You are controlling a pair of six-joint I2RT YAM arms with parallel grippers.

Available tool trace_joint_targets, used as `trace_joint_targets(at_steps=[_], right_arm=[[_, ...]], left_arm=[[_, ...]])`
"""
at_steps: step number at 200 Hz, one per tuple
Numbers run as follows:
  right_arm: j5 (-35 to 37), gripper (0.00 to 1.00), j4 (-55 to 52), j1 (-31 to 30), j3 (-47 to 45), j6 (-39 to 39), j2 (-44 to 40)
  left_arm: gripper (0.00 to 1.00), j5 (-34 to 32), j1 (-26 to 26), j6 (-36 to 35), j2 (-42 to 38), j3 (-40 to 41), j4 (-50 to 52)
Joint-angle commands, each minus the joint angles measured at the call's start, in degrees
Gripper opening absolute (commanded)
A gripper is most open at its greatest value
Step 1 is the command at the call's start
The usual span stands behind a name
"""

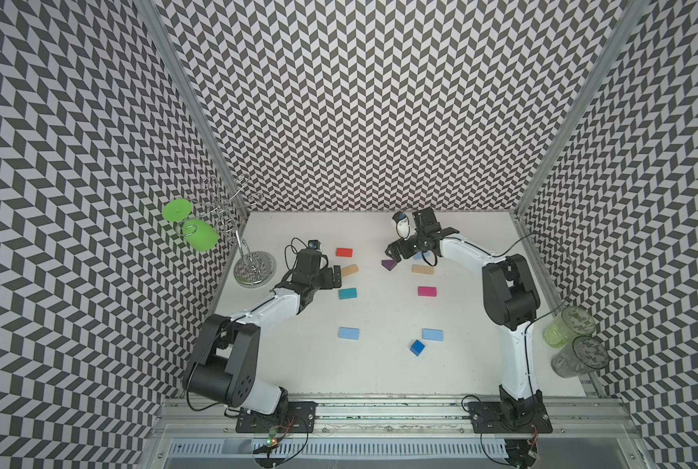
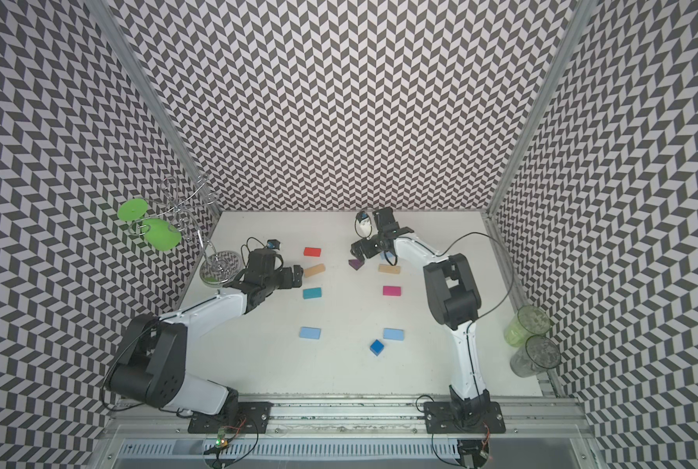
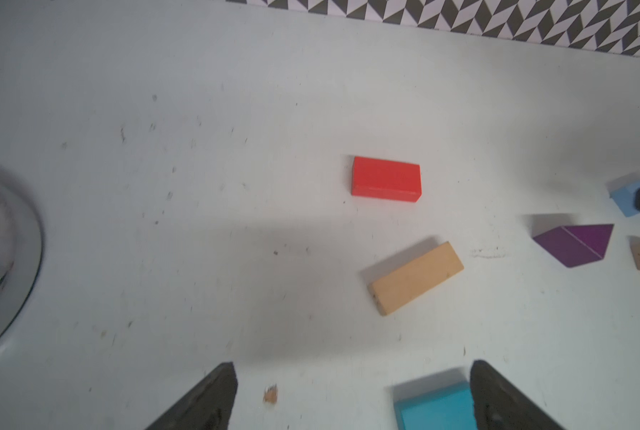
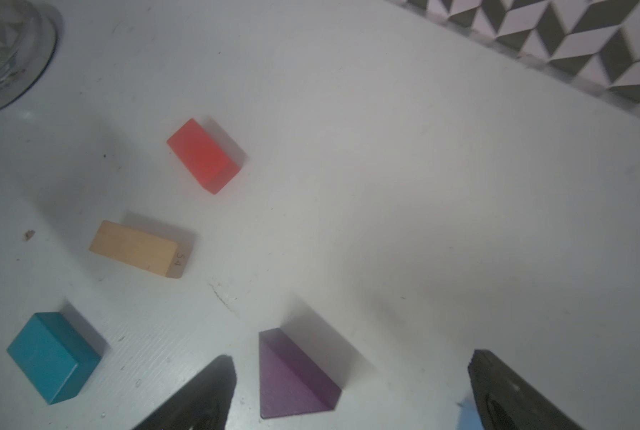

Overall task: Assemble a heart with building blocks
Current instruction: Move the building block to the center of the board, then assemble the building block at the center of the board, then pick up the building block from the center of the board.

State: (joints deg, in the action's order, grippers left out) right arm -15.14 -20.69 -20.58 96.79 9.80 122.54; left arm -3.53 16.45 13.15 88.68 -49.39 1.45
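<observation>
Purple triangle [image 4: 292, 376] between spread right jaws — triangular face seemingly upward.

The building blocks [image 1: 347, 293] lie apart on the table [image 1: 379, 377] in two columns, left and right, each running far to near. The triangle [image 1: 389, 265] sits between the columns at their far end. The cube [image 1: 417, 347] lies nearest, just left of the right column's last block [image 1: 432, 334]. A wire stand [image 1: 254, 270] stands far left, and two cups [image 1: 568, 331] stand by the right edge.
</observation>
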Motion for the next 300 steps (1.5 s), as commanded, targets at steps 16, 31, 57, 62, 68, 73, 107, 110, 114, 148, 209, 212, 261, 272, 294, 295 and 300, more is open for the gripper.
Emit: trace_joint_targets(at_steps=[16, 31, 57, 62, 68, 73, 107, 110, 114, 148, 209, 212, 261, 272, 294, 295, 300], right_arm=[[7.57, 0.99, 2.45, 3.68, -4.78, -1.51, -4.59], [9.05, 1.00, 2.17, 4.12, -5.94, -0.70, -4.39], [8.82, 1.00, 1.73, 4.32, -6.46, 0.30, -3.26], [8.70, 1.00, 1.56, 4.32, -6.29, 0.32, -2.86], [8.43, 0.99, 1.30, 4.32, -5.99, 0.35, -2.31], [8.29, 0.99, 0.99, 4.33, -5.63, 0.15, -1.87], [8.63, 0.99, -0.06, 4.23, -4.20, 0.21, 0.15], [8.65, 0.99, -0.05, 4.23, -4.24, 0.28, 0.23], [8.80, 0.99, 0.06, 4.23, -4.33, 0.32, 0.29], [9.23, 1.00, 0.04, 4.23, -4.62, 0.79, 0.83], [9.80, 0.99, 0.50, 4.32, -6.08, 1.10, 2.15], [9.90, 0.99, 0.58, 4.32, -6.09, 1.17, 2.29], [10.21, 0.96, -0.66, 4.49, -4.53, 1.90, 4.71], [10.08, 0.93, -0.83, 4.63, -4.25, 1.88, 5.18], [9.26, 0.83, -1.27, 4.85, -3.89, 2.06, 5.77], [9.21, 0.82, -1.23, 4.85, -3.89, 2.06, 5.82], [9.00, 0.79, -1.36, 4.85, -3.89, 2.11, 5.87]], left_arm=[[0.99, 4.07, -0.46, -4.58, 11.38, -14.07, 4.05], [0.99, 5.10, -0.53, -5.79, 16.85, -19.54, 7.58], [0.99, 6.85, -0.41, -7.10, 23.68, -26.29, 12.27], [0.99, 6.95, -0.37, -7.01, 24.58, -27.04, 12.59], [0.99, 7.04, -0.32, -7.08, 25.51, -27.81, 12.85], [0.99, 7.07, -0.28, -7.23, 26.19, -28.50, 13.15], [0.99, 5.80, -0.10, -7.90, 30.98, -33.27, 16.55], [0.99, 5.67, -0.16, -7.88, 31.09, -33.46, 16.56], [0.99, 5.58, -0.11, -7.91, 31.35, -33.66, 16.56], [0.99, 5.37, -0.10, -7.96, 33.08, -35.25, 16.48], [0.99, 4.91, 0.40, -8.74, 34.85, -36.57, 17.20], [0.99, 4.79, 0.42, -8.75, 34.88, -36.57, 17.26], [0.97, 4.34, 0.69, -9.25, 35.98, -38.05, 17.88], [0.96, 4.15, 0.78, -9.35, 36.28, -38.45, 18.14], [0.95, 3.97, 0.78, -9.76, 37.03, -39.57, 18.83], [0.95, 3.97, 0.78, -9.79, 37.06, -39.61, 18.89], [0.95, 3.97, 0.86, -9.87, 37.27, -39.87, 19.08]])
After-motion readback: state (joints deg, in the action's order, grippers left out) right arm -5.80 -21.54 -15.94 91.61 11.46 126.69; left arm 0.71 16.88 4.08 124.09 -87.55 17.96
